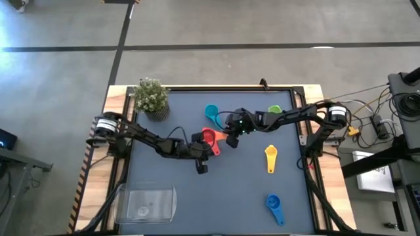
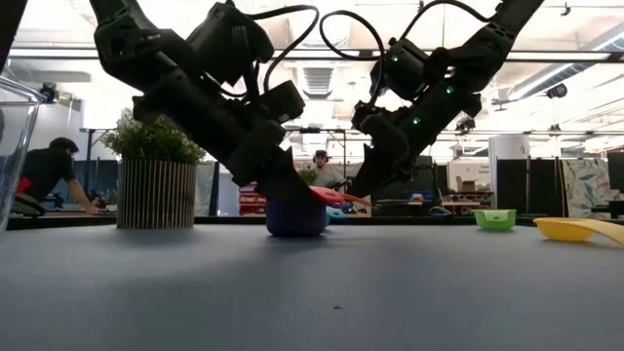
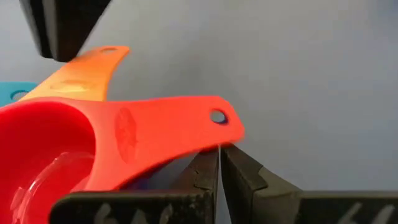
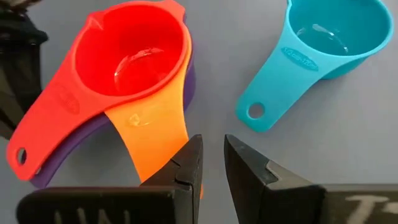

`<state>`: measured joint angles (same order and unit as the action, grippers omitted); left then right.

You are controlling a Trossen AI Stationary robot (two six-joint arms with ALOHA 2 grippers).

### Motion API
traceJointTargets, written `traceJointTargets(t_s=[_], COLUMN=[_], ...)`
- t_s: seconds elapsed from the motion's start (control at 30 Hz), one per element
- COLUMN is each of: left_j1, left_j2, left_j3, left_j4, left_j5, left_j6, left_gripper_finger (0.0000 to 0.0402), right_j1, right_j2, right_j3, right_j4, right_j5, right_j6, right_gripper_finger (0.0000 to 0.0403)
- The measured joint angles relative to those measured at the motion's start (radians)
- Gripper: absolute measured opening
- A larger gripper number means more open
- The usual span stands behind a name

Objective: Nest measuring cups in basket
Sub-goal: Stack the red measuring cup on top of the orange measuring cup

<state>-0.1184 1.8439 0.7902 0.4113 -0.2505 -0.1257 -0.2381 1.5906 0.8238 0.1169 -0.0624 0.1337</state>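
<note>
A red cup (image 4: 134, 53) sits nested in an orange cup (image 4: 152, 124), which sits in a purple cup (image 4: 68, 162). This stack stands at mid-table (image 1: 210, 137), its purple base (image 2: 295, 218) on the mat. My left gripper (image 3: 219, 163) is shut, just under the free end of the red handle (image 3: 217, 118). My right gripper (image 4: 213, 160) is open by a narrow gap over the stack's orange handle; one finger (image 4: 186, 165) covers that handle's end. A light blue cup (image 4: 323, 37) stands beside the stack. The clear basket (image 1: 147, 202) lies at the near left. My left gripper has its shut fingertips (image 3: 208, 163) right below the red handle's free end; I cannot tell whether they touch it. My right gripper has one finger over the orange handle's free end (image 4: 163, 163), nothing between its fingers; I cannot tell whether it touches the handle.
A green cup (image 1: 274, 109) stands at the far right, a yellow cup (image 1: 270, 157) right of centre, and a blue cup (image 1: 274, 206) near the front edge. A potted plant (image 1: 152, 97) stands at the far left. People sit in the room behind the table.
</note>
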Motion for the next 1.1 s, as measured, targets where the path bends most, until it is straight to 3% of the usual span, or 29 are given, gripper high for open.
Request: traceJointTargets(t_s=[0.97,1.1], left_j1=[0.030,0.030], left_j2=[0.013,0.000], left_j3=[0.014,0.014], left_j4=[0.054,-0.049], left_j5=[-0.004,0.050], left_j6=[-0.069,-0.071], left_gripper_finger=[0.0000,0.0000], right_j1=[0.079,0.078], right_j2=[0.000,-0.014], right_j3=[0.043,0.043], right_j4=[-0.011,-0.016], right_j5=[-0.046,-0.041], right_j6=[0.102,0.099], right_gripper_finger=[0.0057,0.0057])
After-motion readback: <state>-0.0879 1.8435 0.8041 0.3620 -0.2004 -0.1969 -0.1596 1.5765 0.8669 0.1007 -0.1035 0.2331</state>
